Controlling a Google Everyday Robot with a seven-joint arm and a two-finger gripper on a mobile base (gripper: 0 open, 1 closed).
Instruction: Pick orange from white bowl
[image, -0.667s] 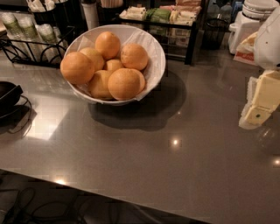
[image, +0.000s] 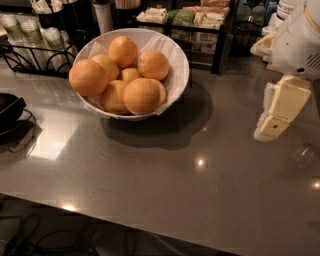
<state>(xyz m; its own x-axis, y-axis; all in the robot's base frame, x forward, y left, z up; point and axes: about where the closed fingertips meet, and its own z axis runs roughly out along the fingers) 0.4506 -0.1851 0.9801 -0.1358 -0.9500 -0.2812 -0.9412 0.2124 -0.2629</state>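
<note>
The white bowl (image: 177, 75) with a white paper liner stands on the grey counter at the upper left of the camera view. It holds several round oranges; a large orange (image: 142, 96) lies at the front, another (image: 88, 77) at the left rim, and others (image: 153, 64) sit behind. My gripper (image: 276, 112), cream-coloured under the white arm, hangs at the right edge of the view. It is well to the right of the bowl, high above the counter, and holds nothing that I can see.
A black dish (image: 10, 107) sits at the left edge. A black wire rack (image: 35, 47) with cups stands behind the bowl, and a shelf (image: 200, 22) of packets is at the back. The counter's front edge (image: 125, 220) runs across the bottom.
The gripper has shifted a little to the left, toward the bowl. The bowl and oranges have not moved.
</note>
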